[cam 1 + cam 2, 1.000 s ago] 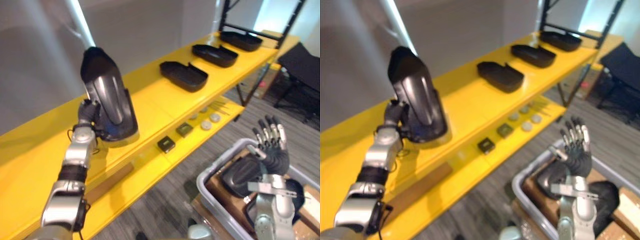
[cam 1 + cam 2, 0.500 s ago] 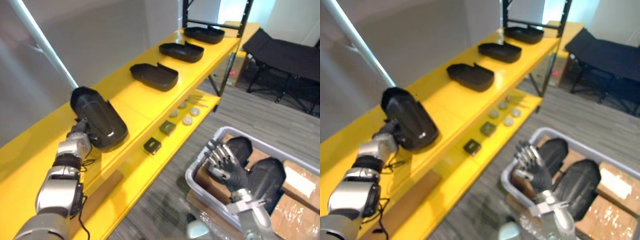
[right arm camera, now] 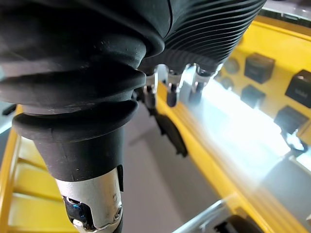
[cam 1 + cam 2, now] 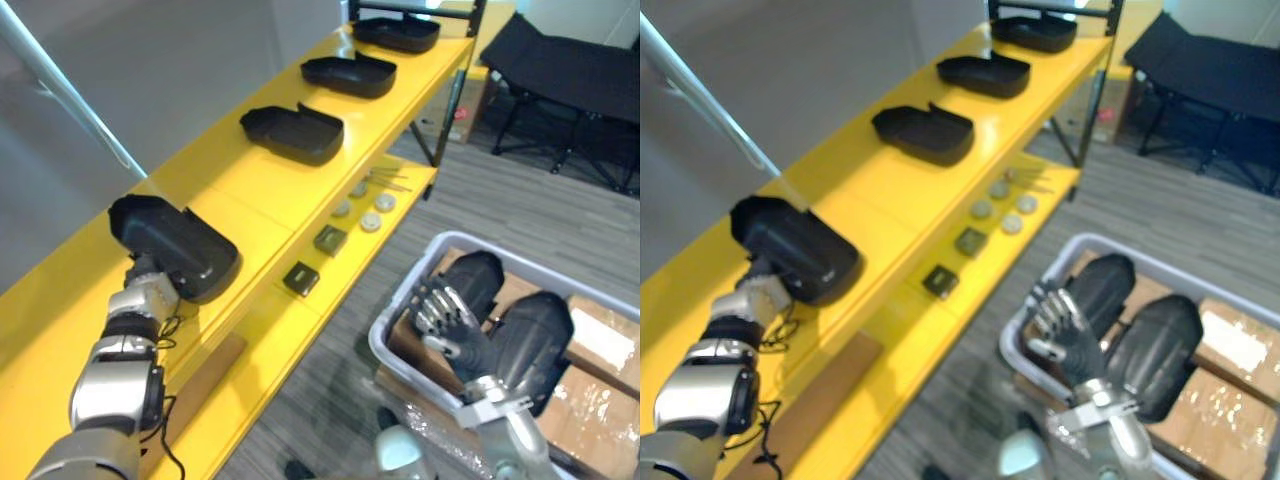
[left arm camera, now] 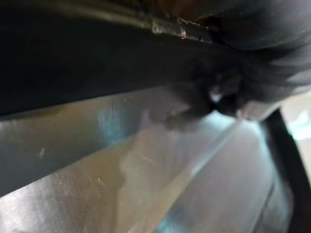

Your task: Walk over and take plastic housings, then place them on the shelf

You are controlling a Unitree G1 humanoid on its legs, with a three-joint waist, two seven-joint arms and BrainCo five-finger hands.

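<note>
At the left of the frame, the outstretched left hand (image 4: 148, 283) meets the near end of the plastic housing (image 4: 180, 245), which lies on the yellow shelf (image 4: 255, 195). I cannot tell its grip. At lower right, the right hand (image 4: 448, 322) hovers upright, fingers spread and empty.

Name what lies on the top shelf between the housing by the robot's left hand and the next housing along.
Nothing: in the left eye view, the yellow shelf is bare between the near housing and the next housing.
</note>
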